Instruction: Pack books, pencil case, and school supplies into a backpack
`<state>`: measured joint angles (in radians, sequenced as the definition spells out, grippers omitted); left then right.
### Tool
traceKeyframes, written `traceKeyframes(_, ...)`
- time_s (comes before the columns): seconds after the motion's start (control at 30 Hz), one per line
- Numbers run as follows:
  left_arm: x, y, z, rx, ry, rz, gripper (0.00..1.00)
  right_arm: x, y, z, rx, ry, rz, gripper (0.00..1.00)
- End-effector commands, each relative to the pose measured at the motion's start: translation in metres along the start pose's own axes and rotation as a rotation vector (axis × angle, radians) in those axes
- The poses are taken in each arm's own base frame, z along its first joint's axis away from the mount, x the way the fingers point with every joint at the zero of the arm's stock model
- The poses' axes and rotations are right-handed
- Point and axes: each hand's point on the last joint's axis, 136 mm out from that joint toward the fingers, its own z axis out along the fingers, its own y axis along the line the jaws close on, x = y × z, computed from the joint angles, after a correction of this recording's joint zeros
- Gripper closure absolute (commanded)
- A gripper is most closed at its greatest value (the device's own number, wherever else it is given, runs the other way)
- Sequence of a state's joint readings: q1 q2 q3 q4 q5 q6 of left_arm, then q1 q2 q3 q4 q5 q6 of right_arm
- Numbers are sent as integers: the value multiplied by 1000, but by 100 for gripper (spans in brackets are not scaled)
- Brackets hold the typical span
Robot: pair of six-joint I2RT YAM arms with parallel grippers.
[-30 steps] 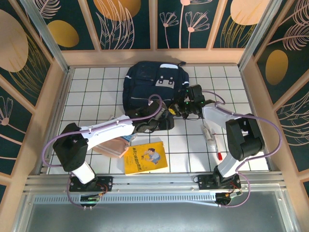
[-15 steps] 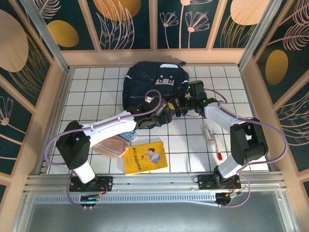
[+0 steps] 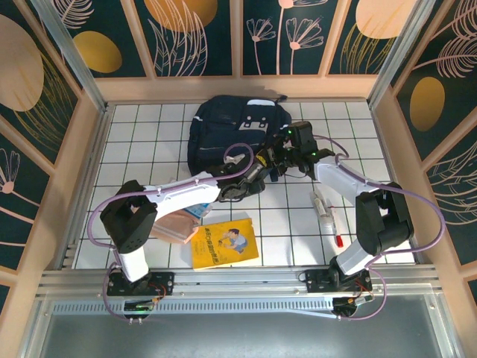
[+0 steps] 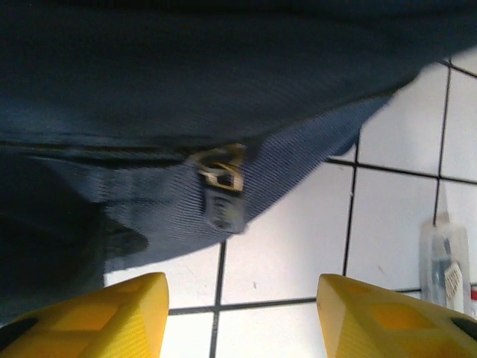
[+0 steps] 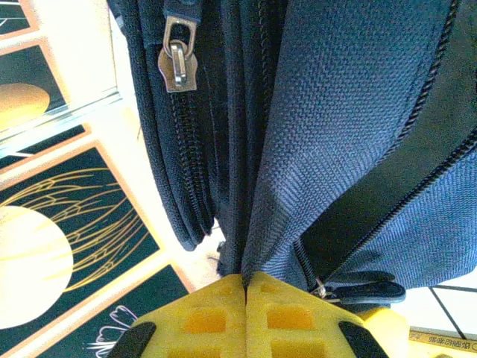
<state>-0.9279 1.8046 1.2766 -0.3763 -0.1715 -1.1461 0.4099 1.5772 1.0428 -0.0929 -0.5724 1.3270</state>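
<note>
the backpack [image 3: 238, 127], one only, lies flat at the far middle of the white tiled table [image 3: 141, 142]. you have two hands at its near right corner. your right hand [image 5: 246, 287] has its fingers pressed together on a fold of the navy fabric, and one metal zipper pull [image 5: 177, 56] hangs above it. your left hand [image 4: 242, 313] has its fingers apart with nothing between them, just beside the bag's edge. near the front lies one yellow book [image 3: 225, 244], with one peach pouch [image 3: 173, 226] just beside it on the left. at the right are one whitish tube [image 3: 322, 206] and one red pen [image 3: 337, 230], near each other.
</note>
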Motion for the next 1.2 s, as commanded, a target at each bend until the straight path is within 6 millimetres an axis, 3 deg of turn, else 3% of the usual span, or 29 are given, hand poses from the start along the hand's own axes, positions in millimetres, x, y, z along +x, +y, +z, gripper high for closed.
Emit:
traceKeyframes(0.0,-18,12,-10,-48,-105,-62,44,15,41,-17,-102,18,-57,100)
traceKeyframes(0.33,-38,10,-9,-44,-228,-70,50,22,47,-22,-124,26,-78,100)
traceKeyframes(0.67,-44,3,-9,-34,-244,-52,71,32,40,-17,-117,78,-126,100)
traceKeyframes(0.8,-45,9,-11,-48,-252,-37,82,35,33,-15,-108,101,-124,100)
traceKeyframes(0.97,-42,22,-8,-50,-243,-43,86,36,31,-15,-102,108,-133,100)
traceKeyframes(1.1,-41,34,-6,-63,-211,-44,100,34,34,-17,-105,92,-146,100)
traceKeyframes(1.17,-41,37,-10,-58,-202,-27,100,31,33,-17,-92,81,-159,100)
